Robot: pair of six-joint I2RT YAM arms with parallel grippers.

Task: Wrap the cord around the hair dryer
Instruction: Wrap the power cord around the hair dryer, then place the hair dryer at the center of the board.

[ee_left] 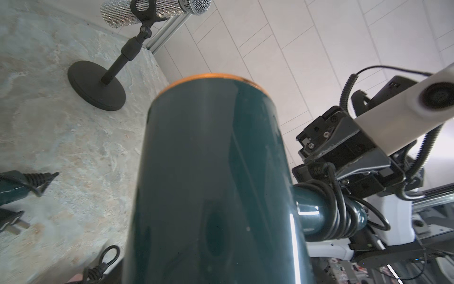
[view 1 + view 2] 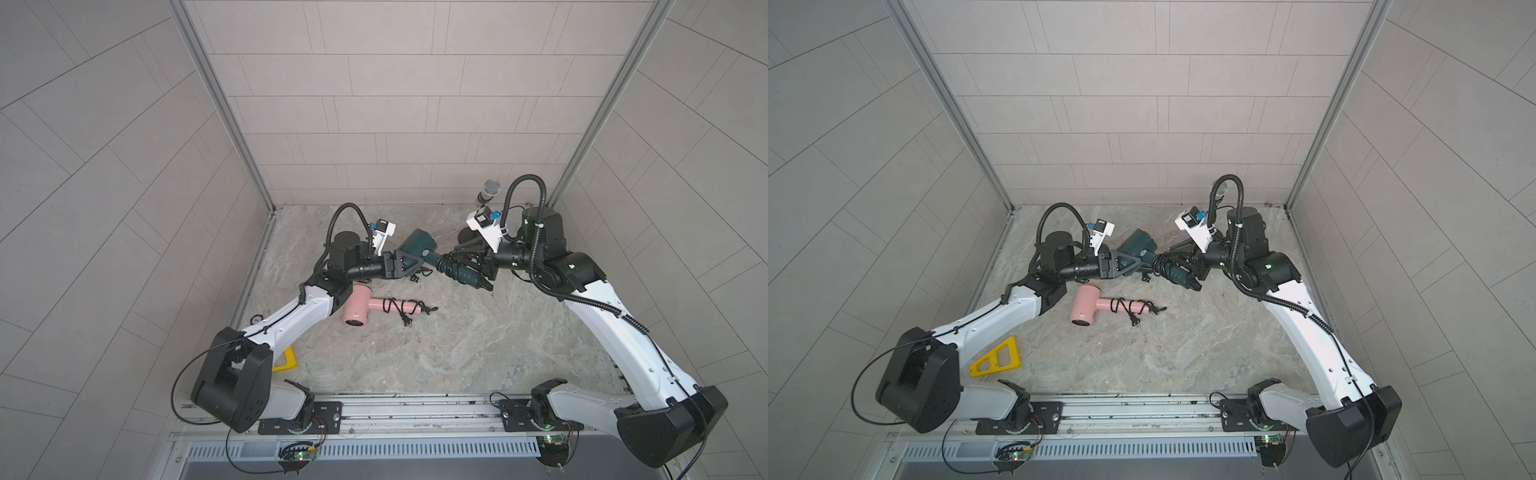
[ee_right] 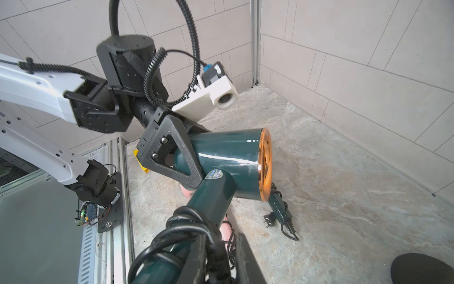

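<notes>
- Grey tiled walls box in a marbled stone desk.
- My left fingers clamp the barrel of the green hair dryer, holding it off the desk at 1 o'clock from the pink hair dryer, so the handle is free all round.
- My right fingers look pinched shut on the cord beside that handle, probably to lay another turn.
- Glossy teal shell, copper-rimmed mouth toward 1 o'clock, black coils bunched high on the handle.

Dark green hair dryer, orange-rimmed barrel, held aloft; black cord coiled around handle.
</notes>
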